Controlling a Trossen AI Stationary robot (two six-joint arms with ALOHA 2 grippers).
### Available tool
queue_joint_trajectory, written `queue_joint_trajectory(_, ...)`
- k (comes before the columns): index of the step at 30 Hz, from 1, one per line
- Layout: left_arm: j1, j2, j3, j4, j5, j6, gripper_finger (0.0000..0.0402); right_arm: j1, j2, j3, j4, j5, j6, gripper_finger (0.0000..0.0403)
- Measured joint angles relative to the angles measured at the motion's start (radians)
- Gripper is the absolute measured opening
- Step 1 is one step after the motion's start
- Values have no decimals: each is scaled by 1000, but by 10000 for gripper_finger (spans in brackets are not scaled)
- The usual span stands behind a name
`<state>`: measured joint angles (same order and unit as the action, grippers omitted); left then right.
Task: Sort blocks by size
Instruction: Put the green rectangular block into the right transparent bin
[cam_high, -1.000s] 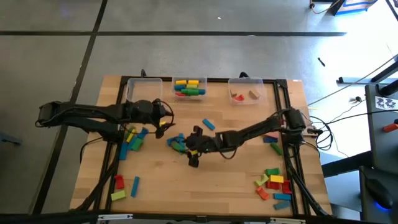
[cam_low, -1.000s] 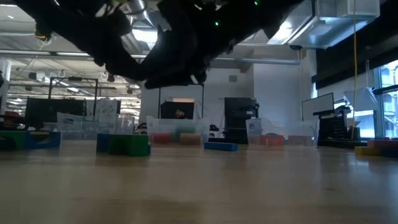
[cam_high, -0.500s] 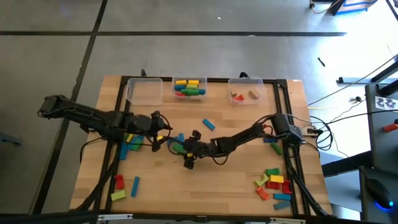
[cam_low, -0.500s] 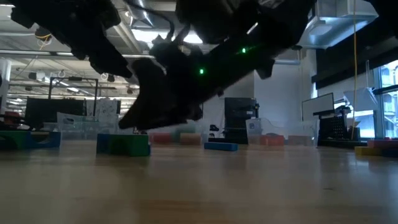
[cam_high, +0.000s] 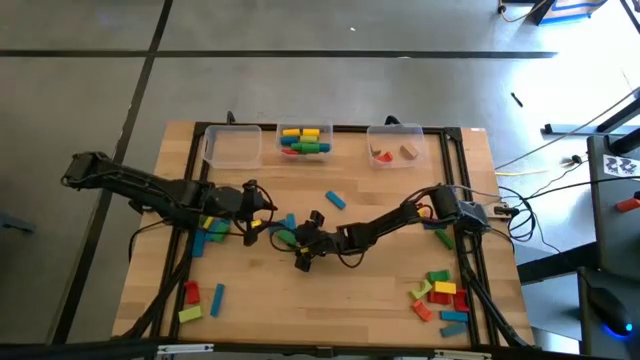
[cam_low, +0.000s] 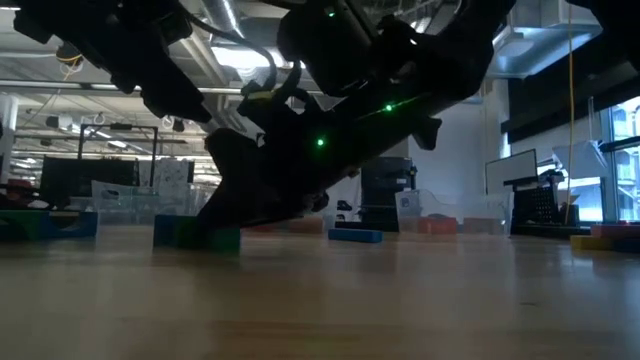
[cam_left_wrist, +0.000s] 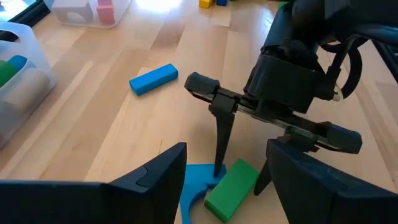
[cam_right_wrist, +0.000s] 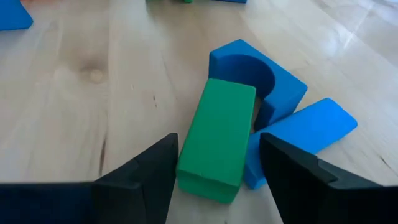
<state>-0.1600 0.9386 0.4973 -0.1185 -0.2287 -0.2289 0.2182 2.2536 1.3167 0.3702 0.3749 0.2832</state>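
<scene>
A green bar block (cam_right_wrist: 217, 134) lies flat on the table's middle (cam_high: 286, 238), its side against a blue arch block (cam_right_wrist: 258, 78) and a blue bar (cam_right_wrist: 301, 134). My right gripper (cam_right_wrist: 217, 177) is open and low over the table (cam_high: 300, 243), with one finger on each side of the green block's near end (cam_left_wrist: 231, 186). My left gripper (cam_high: 266, 213) is open and holds nothing. It hangs just left of these blocks, pointing at them. Its fingers (cam_left_wrist: 158, 180) frame the same spot. My right gripper comes slanting down from the table's right, with its fingers (cam_right_wrist: 146, 171) along the green block's long sides (cam_right_wrist: 193, 155). I cannot tell whether either finger touches the block. The block lies flat on the table.
Three clear bins stand along the far edge: left (cam_high: 232, 147), middle (cam_high: 305, 140) with several blocks, right (cam_high: 395, 148). A lone blue bar (cam_high: 335, 200) lies past the centre. Block heaps lie at the left (cam_high: 212, 228), near left (cam_high: 195, 300) and near right (cam_high: 440, 295).
My right gripper has sunk to the table around the green block, tipping further down, its fingers still apart. My left gripper has swung toward the near edge, closer to the green and blue blocks, and has then kept still. The blocks have not moved.
</scene>
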Motion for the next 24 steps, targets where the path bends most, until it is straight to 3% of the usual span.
queue_joint_trajectory(9,2,0,0,4,-11,3,217,4,1,0,-5,23,-25,132)
queue_joint_trajectory(15,2,0,0,3,-11,1,217,5,-10,0,-17,26,-3,131)
queue_joint_trajectory(20,2,1,0,2,-11,1,217,5,-62,13,-38,31,3,154)
queue_joint_trajectory(24,2,1,0,3,-12,9,217,5,-119,13,-63,35,-17,145)
